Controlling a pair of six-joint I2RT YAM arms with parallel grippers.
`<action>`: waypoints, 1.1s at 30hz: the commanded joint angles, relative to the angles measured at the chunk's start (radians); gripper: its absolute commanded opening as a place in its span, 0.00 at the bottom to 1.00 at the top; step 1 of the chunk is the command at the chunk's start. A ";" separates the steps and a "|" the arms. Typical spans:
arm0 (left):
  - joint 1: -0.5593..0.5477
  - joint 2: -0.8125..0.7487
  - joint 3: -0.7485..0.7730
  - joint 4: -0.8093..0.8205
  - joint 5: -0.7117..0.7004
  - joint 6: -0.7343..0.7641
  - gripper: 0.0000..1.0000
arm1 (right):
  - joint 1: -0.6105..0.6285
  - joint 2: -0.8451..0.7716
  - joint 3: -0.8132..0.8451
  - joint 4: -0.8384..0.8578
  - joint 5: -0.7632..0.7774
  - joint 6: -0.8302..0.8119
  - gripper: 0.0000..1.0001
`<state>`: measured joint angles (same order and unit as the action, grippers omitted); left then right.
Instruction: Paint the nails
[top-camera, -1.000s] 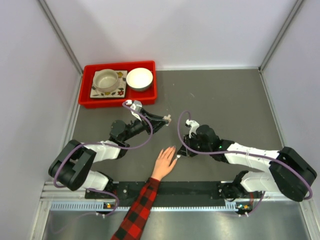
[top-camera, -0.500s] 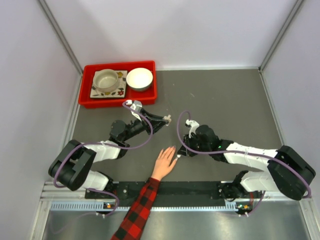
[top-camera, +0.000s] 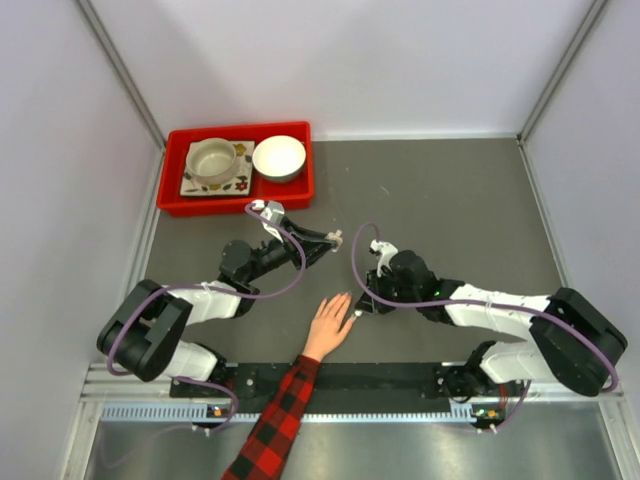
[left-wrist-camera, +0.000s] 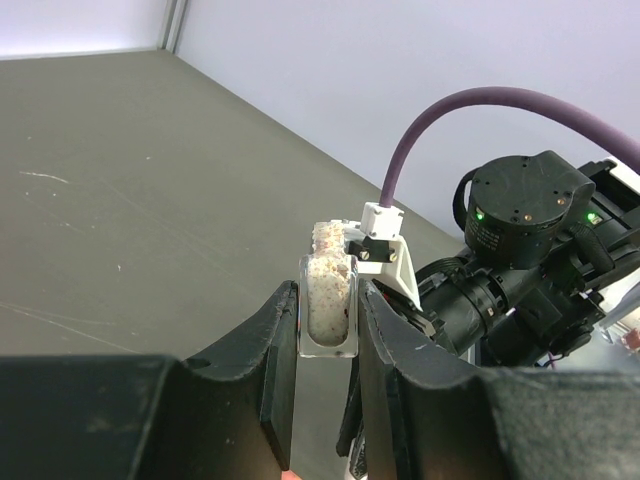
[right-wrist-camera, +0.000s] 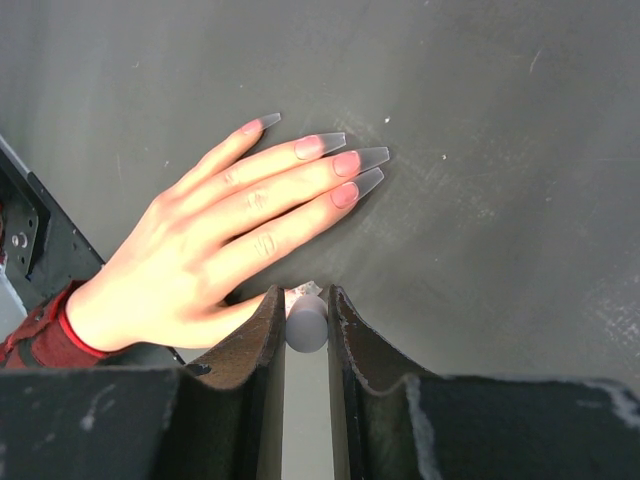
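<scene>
A light-skinned hand (top-camera: 328, 325) in a red-and-black plaid sleeve lies flat on the grey table. Its long nails (right-wrist-camera: 345, 165) are pink at the base and grey at the tips, and they point toward the back. My right gripper (top-camera: 358, 312) (right-wrist-camera: 305, 295) is shut on a white round brush handle (right-wrist-camera: 306, 325). The handle's tip sits at the thumb, whose nail is partly hidden behind it. My left gripper (top-camera: 335, 238) (left-wrist-camera: 327, 292) hovers beyond the fingertips. It is shut on a small clear bottle (left-wrist-camera: 328, 310) of pale speckled polish, held upright.
A red tray (top-camera: 220, 206) at the back left holds a white bowl (top-camera: 279, 157) and a beige bowl (top-camera: 213, 160) on a flowered plate. White walls close in both sides. The arms' black base rail (top-camera: 380, 378) runs along the near edge.
The right arm has crept very slightly left at the elbow. The hand and the left arm stay where they were.
</scene>
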<state>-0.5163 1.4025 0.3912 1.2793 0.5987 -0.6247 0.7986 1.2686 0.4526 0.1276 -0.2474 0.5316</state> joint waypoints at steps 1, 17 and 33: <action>-0.004 -0.034 0.035 0.112 0.013 0.022 0.00 | 0.017 -0.001 0.040 0.044 0.008 -0.016 0.00; -0.004 -0.033 0.031 0.111 0.015 0.022 0.00 | 0.017 -0.046 0.051 0.015 0.017 -0.024 0.00; -0.002 -0.039 0.031 0.106 0.016 0.023 0.00 | 0.017 -0.044 0.058 0.000 0.010 -0.024 0.00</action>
<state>-0.5163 1.4010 0.3912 1.2793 0.6052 -0.6201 0.7986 1.2438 0.4736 0.1104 -0.2295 0.5159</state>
